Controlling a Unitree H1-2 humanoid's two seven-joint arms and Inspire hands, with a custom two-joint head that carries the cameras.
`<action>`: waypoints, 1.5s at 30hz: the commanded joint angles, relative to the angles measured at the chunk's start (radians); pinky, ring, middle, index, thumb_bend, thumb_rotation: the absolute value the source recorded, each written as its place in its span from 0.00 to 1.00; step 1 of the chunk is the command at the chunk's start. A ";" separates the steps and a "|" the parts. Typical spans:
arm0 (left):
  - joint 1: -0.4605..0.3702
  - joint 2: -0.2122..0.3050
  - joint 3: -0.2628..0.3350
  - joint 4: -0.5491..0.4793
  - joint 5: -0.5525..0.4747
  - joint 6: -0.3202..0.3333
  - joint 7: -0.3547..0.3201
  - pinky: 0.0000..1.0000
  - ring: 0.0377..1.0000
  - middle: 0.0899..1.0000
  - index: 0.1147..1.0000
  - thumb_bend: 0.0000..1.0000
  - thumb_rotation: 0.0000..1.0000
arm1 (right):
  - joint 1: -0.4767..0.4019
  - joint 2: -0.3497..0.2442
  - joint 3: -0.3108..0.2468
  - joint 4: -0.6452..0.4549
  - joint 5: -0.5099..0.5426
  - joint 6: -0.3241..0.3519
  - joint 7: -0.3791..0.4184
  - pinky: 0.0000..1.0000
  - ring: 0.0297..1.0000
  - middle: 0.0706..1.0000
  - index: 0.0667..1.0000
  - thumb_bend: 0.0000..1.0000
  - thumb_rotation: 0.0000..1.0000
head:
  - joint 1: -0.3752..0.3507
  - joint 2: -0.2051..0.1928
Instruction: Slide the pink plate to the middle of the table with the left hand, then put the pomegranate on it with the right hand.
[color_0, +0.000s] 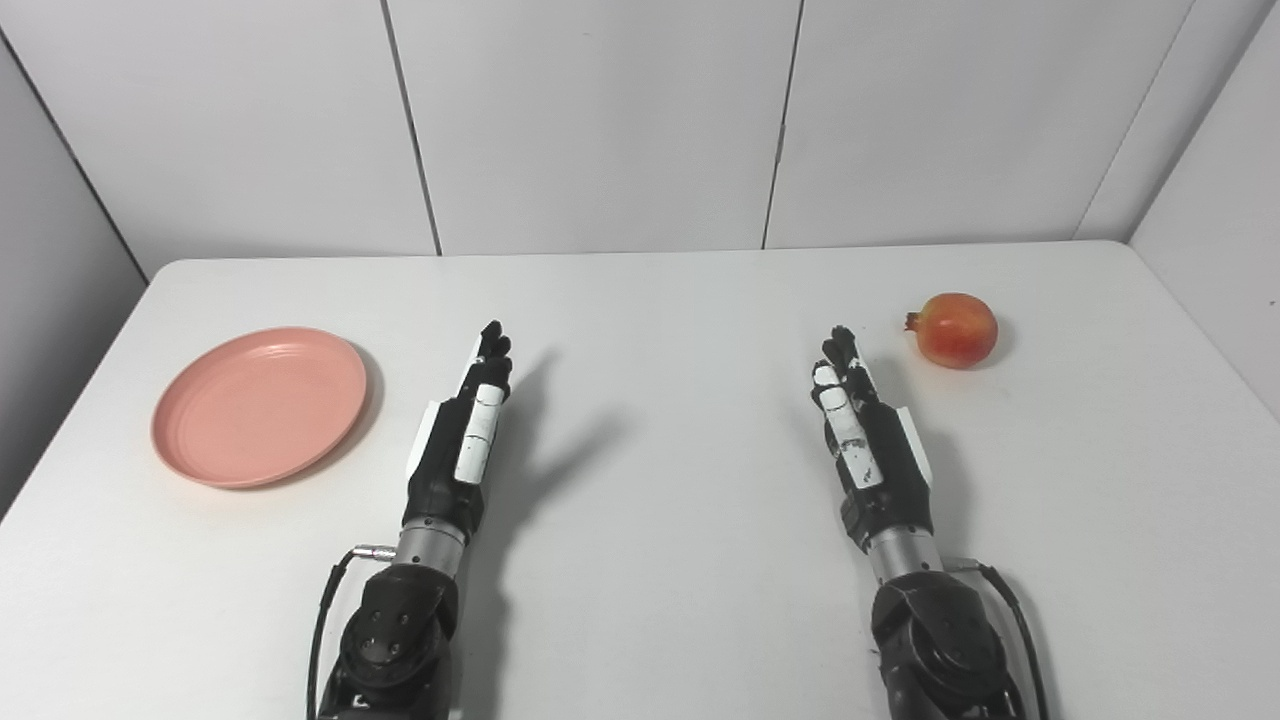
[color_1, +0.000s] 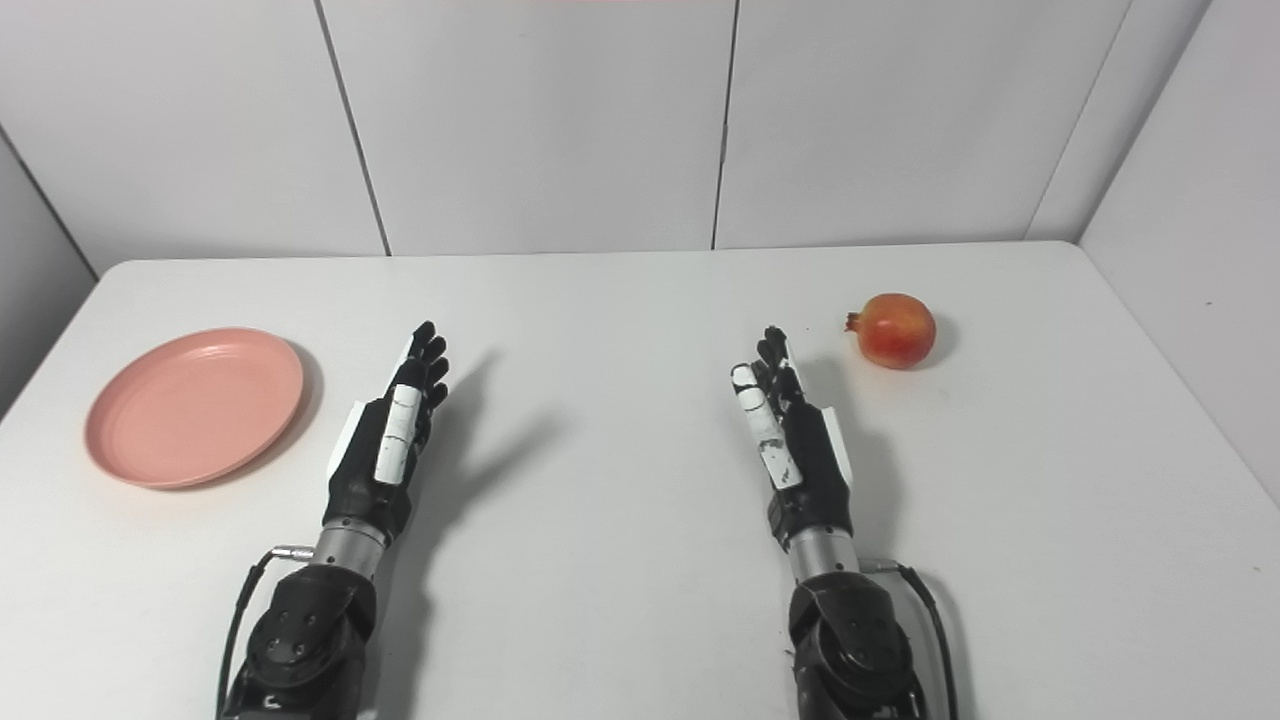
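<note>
A pink plate (color_0: 260, 405) lies empty at the left side of the white table (color_0: 650, 300). A red-orange pomegranate (color_0: 955, 329) sits at the right side, on the table. My left hand (color_0: 465, 430) is open with fingers straight, held edge-up, just right of the plate and apart from it. My right hand (color_0: 865, 435) is open in the same pose, a short way left of and nearer than the pomegranate, not touching it. Both hands hold nothing.
White panel walls (color_0: 600, 120) stand behind the table and along its right side. The table's left edge runs close to the plate.
</note>
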 joint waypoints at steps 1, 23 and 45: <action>-0.024 0.000 -0.003 -0.013 -0.004 -0.040 -0.003 1.00 1.00 1.00 1.00 0.79 1.00 | -0.024 -0.002 0.001 -0.016 0.009 -0.024 0.019 1.00 1.00 1.00 0.99 0.64 0.79 | 0.001 -0.001; -0.011 -0.017 0.004 0.002 -0.031 -0.080 0.002 1.00 1.00 1.00 1.00 0.78 1.00 | -0.018 0.000 0.005 -0.004 0.016 -0.028 0.032 1.00 1.00 1.00 0.99 0.67 0.75 | -0.014 -0.039; -0.014 -0.046 -0.008 0.020 0.006 -0.084 0.049 0.98 1.00 1.00 1.00 0.80 1.00 | -0.011 -0.024 -0.014 -0.006 0.026 -0.044 0.038 1.00 1.00 1.00 0.98 0.66 0.75 | 0.175 -0.054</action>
